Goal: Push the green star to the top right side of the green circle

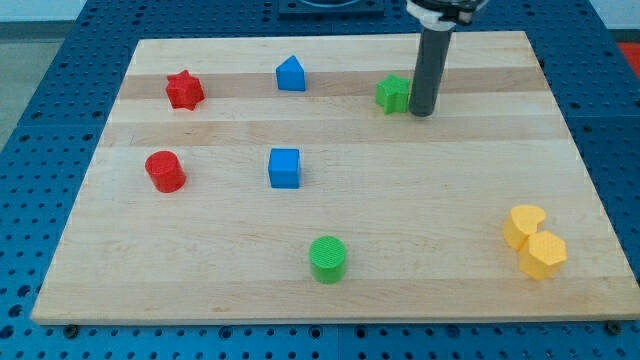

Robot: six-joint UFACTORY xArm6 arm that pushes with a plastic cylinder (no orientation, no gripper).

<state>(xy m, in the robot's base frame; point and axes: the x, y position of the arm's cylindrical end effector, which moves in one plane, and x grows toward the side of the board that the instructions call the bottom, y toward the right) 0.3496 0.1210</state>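
The green star (392, 94) lies near the view's top, right of centre, on the wooden board (450, 200). The green circle (327, 259) stands near the view's bottom centre, far below the star. My tip (421, 112) is at the lower end of the dark rod, right beside the star's right edge, touching or nearly touching it.
A red star (184, 90) and a blue triangular block (290, 74) lie at the top left. A red cylinder (164, 171) and a blue cube (284, 167) sit mid left. A yellow heart (523, 225) and a yellow hexagon (543, 256) sit at the bottom right.
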